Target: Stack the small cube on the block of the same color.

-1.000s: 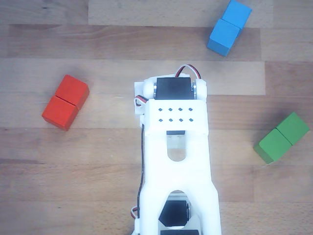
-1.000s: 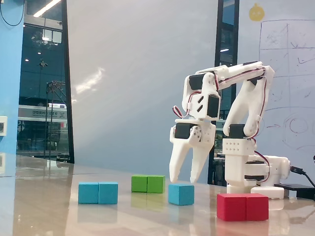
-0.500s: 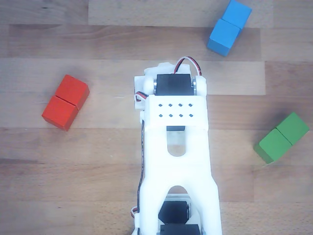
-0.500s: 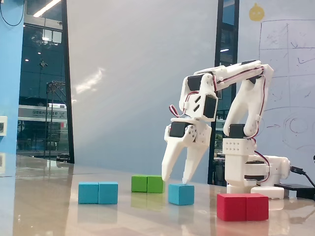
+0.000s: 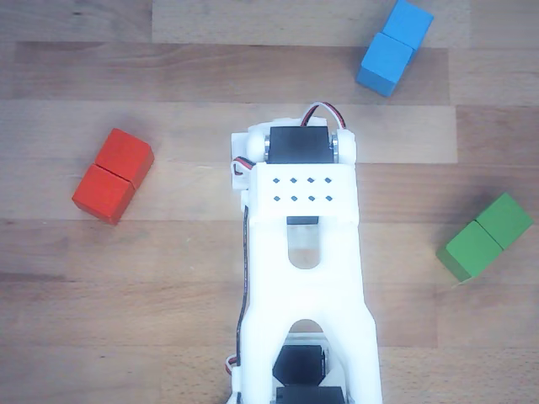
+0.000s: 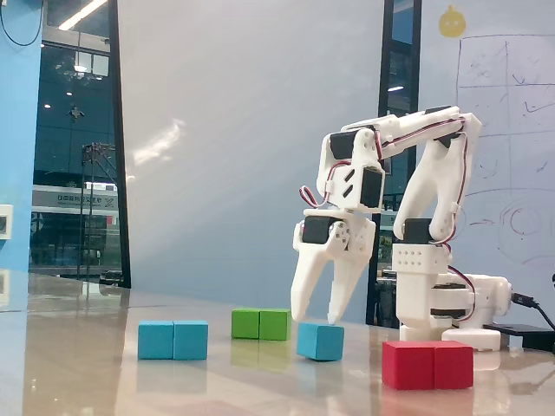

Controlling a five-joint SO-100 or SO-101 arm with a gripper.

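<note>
the white two-finger gripper (image 6: 317, 319) is hanging tip-down in the fixed view, its fingers (image 6: 304, 290) spreading apart into an open v with nothing between them. the small plain light-blue cube (image 6: 320, 341) is sitting on the pale wooden worktop (image 6: 87, 381) directly beneath the fingertips, just under them; whether the tips are touching its top edge cannot be told from this angle. the light-blue oblong block with a groove across its middle (image 6: 173, 340) is lying flat on the worktop well off to the left of the fingers in that view, apart from the cube. the green two-segment block (image 6: 261, 324) is resting behind and slightly left of the fingers, and the red two-segment block (image 6: 427, 364) is lying to their right and nearer the camera.

in the other view, looking down, the white arm (image 5: 305, 252) is covering the middle of the picture, hiding the fingers and the cube below it. the blue block (image 5: 393, 47) is showing at the upper right, the green block (image 5: 485, 236) at the right and the red block (image 5: 113, 175) at the left, all three lying aslant on the worktop (image 5: 126, 320) boards and well apart from each other.
</note>
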